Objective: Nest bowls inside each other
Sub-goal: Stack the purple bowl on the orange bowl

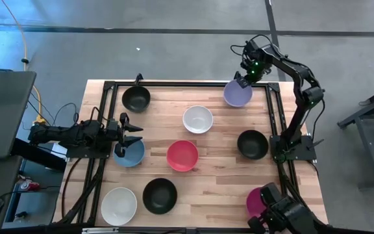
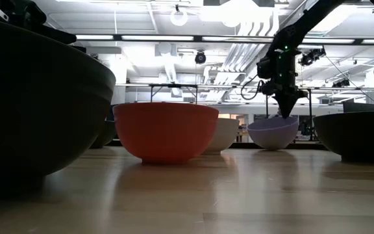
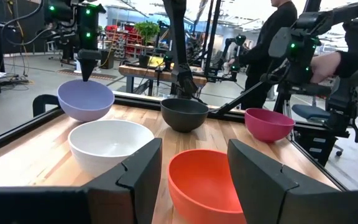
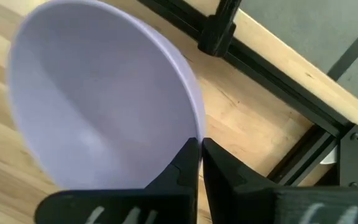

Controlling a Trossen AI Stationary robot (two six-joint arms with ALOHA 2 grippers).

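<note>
Nine bowls stand on the wooden table: black (image 1: 136,99), white (image 1: 197,119), lavender (image 1: 237,93), black (image 1: 252,143), red (image 1: 182,155), blue (image 1: 130,153), white (image 1: 119,205), black (image 1: 160,195) and magenta (image 1: 258,200). My right gripper (image 1: 242,79) is at the far right of the table, shut on the lavender bowl (image 4: 98,106). My left gripper (image 1: 126,135) is open at the table's left side, over the blue bowl's left rim. In its wrist view the red bowl (image 3: 207,183) shows between the fingers. My right gripper pinches the lavender bowl's rim (image 4: 194,134) on its far side, one finger inside the bowl and one outside. The fingers come from above, pointing down. The bowl (image 2: 274,132) is tilted with the held side raised; I cannot tell whether its base touches the table.
A black metal frame (image 1: 273,104) runs along the table's edges, close behind the lavender bowl. The other bowls stand apart from one another with bare wood between them. People (image 3: 278,37) and other robot arms show in the room beyond the table.
</note>
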